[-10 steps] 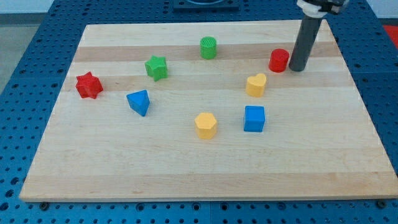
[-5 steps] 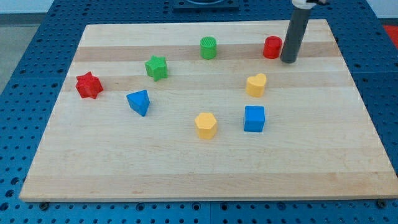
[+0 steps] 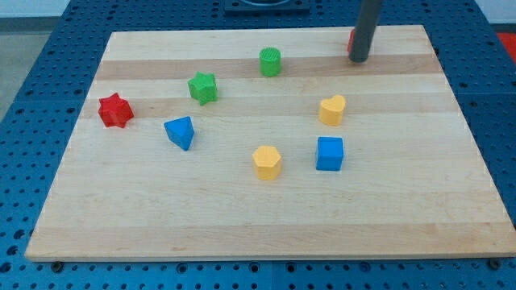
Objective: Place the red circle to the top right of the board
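The red circle (image 3: 351, 42) sits near the board's top edge, right of centre, and only a red sliver of it shows. My dark rod stands in front of it and hides most of it. My tip (image 3: 359, 59) rests on the board touching the red circle's lower right side.
On the wooden board (image 3: 451, 161) are a green cylinder (image 3: 270, 62), a green star (image 3: 203, 87), a red star (image 3: 115, 110), a blue triangle (image 3: 181, 132), a yellow heart (image 3: 331, 109), a yellow hexagon (image 3: 267, 162) and a blue cube (image 3: 329, 153).
My tip has moved up and to the left, pushing the red circle up toward the board's top edge. The other blocks have not moved.
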